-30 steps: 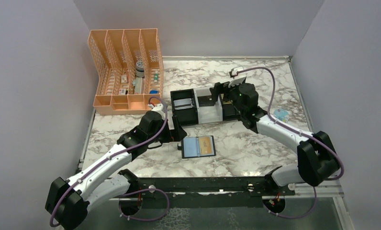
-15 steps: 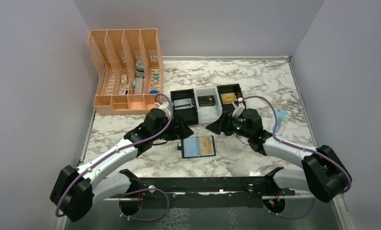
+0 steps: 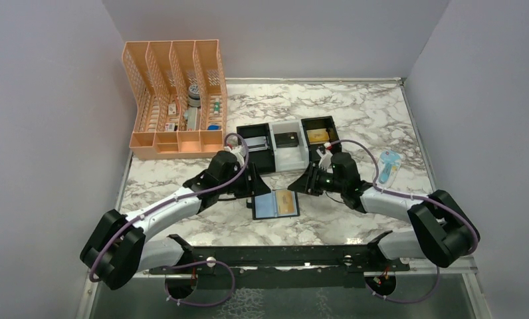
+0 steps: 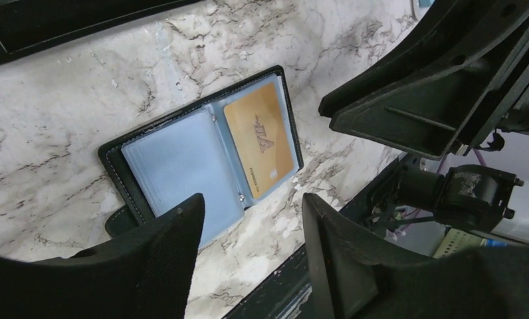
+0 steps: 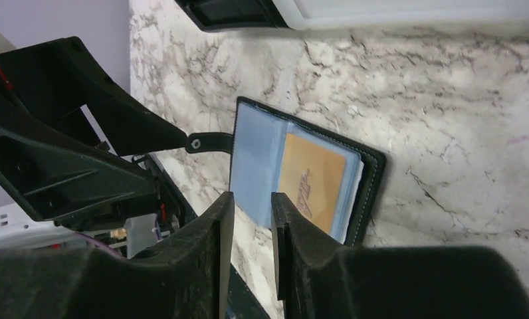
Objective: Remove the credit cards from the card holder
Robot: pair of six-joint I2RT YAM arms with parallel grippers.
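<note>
We count two grippers. The left gripper (image 4: 248,266) has its fingers (image 4: 172,256) spread wide with nothing between them. The right gripper (image 5: 247,252) has its fingers (image 5: 212,259) parted by a narrow gap only, and it is also empty. Both sit low near the far edge of the one card holder (image 3: 265,206), the left gripper by its left end and the right gripper by its right end. The card holder lies opened flat on the table (image 3: 355,106), lining upward. Its long axis runs left to right with a slight tilt, and its snap tab (image 5: 209,141) points towards the left arm. We see one gold card (image 4: 262,143) in its right half, with its long axis running near to far. Beyond it stand three trays in a row: one black tray (image 3: 258,164), one white tray (image 3: 292,159) and a second black tray (image 3: 305,133). One orange rack (image 3: 175,100) stands at the far left.
</note>
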